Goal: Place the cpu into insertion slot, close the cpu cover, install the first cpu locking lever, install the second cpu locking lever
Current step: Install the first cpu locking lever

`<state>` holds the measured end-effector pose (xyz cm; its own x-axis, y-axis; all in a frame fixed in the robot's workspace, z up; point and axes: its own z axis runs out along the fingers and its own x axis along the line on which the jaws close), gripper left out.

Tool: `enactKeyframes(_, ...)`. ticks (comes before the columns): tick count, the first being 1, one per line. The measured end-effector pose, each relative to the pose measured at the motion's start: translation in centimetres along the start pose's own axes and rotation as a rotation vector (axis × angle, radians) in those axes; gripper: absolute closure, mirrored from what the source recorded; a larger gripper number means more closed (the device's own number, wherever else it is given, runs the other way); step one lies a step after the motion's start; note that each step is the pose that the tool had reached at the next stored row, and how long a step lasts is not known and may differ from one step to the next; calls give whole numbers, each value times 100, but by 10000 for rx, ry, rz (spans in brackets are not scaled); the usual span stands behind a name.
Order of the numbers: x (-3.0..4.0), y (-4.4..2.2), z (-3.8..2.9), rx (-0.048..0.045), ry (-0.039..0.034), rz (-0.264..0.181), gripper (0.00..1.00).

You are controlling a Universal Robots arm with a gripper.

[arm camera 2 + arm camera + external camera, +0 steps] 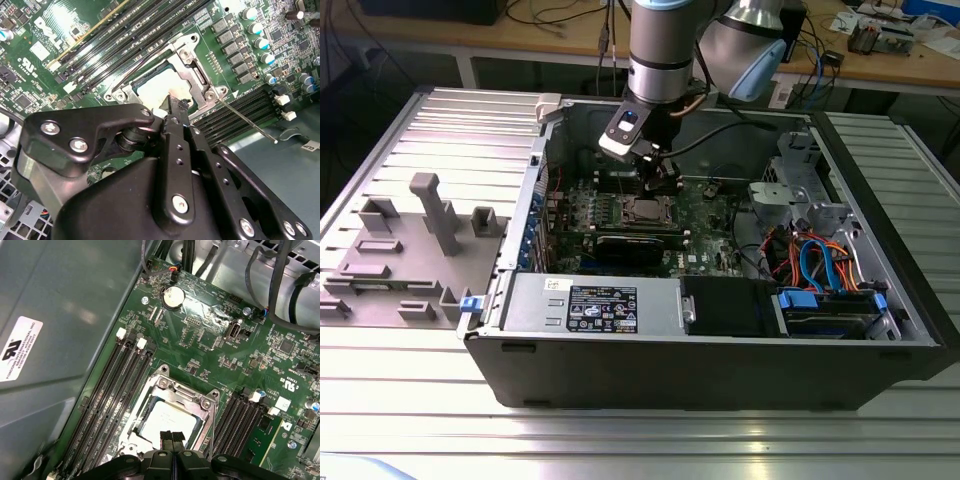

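In the exterior view my gripper hangs inside the open computer case, just above the insertion slot on the green board. In both wrist views the cpu lies flat in the slot, its silver-grey top showing. The cpu cover lies down around it as a silvery frame. My gripper is shut with nothing held, its tips over the cpu's edge. A thin wire locking lever sticks out from one socket corner across the memory slots.
Long black memory slots run along both sides of the socket. A coin battery and cables lie beyond it. The grey case wall stands close by. A black card, power supply and coloured cables sit nearby.
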<state>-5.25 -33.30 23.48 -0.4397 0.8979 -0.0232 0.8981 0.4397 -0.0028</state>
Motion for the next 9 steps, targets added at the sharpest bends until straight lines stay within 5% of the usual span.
enactKeyframes(9,0,0,0,0,1,-1,89)
